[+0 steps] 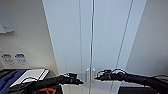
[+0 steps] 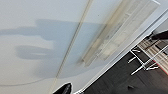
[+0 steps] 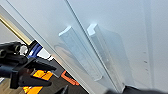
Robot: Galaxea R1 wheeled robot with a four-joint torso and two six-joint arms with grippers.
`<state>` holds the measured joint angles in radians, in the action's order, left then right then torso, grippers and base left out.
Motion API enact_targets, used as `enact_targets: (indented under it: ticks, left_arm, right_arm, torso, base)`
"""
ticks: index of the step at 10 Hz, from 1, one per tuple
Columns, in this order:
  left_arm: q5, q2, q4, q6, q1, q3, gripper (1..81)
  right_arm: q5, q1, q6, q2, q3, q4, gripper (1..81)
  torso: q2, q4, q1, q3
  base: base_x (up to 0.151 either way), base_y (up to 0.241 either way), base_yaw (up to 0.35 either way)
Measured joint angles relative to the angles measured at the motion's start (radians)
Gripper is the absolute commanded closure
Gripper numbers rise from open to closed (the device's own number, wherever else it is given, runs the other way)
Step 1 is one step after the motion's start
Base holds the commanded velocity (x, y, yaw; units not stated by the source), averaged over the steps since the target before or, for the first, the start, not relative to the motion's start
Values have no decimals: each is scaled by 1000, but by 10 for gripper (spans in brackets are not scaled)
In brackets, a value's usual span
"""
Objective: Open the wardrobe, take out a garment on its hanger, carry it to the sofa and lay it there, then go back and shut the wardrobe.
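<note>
Two black robot arms reach toward the shut doors of the white wardrobe, one from each side of the centre seam. The left gripper sits just beside the left handle, its tip pointing at it; whether its fingers are spread or closed cannot be told. The right gripper is level with the right handle and almost touching it, and its finger state cannot be made out either.

From the right wrist, the pair of small white vertical handles stand close together on either side of the door seam, each casting a soft shadow on the panelled door. From the left wrist, the door surface carries the arm's grey shadow, with a pale handle seen at an angle and dark floor beyond the wardrobe's edge.

On the wall to the left of the wardrobe hang two small notices, the left one grey-and-white and the right one blue-and-white; their writing is too blurred to read. Below them lies a white board beside blue fabric.
</note>
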<state>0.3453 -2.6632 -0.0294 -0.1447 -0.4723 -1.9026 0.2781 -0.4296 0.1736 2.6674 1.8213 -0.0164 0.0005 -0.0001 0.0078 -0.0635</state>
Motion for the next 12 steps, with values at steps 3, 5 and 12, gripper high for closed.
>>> enact_targets:
  ticks: [3,5,12]
  left_arm:
    - [-7,-17,0,-2,0,-24,10]
    - [-26,-27,0,-3,0,-27,10]
    - [-31,-89,0,-6,-5,-142,10]
  right_arm:
    - [-71,-1,30,7,14,0,10]
    - [-103,-5,33,24,35,0,10]
    - [-101,-4,38,158,265,0,10]
  torso:
    - [0,0,0,0]
    - [0,0,0,0]
    - [0,0,0,-1]
  base:
    - [0,0,0]
    - [0,0,0]
    - [0,0,0]
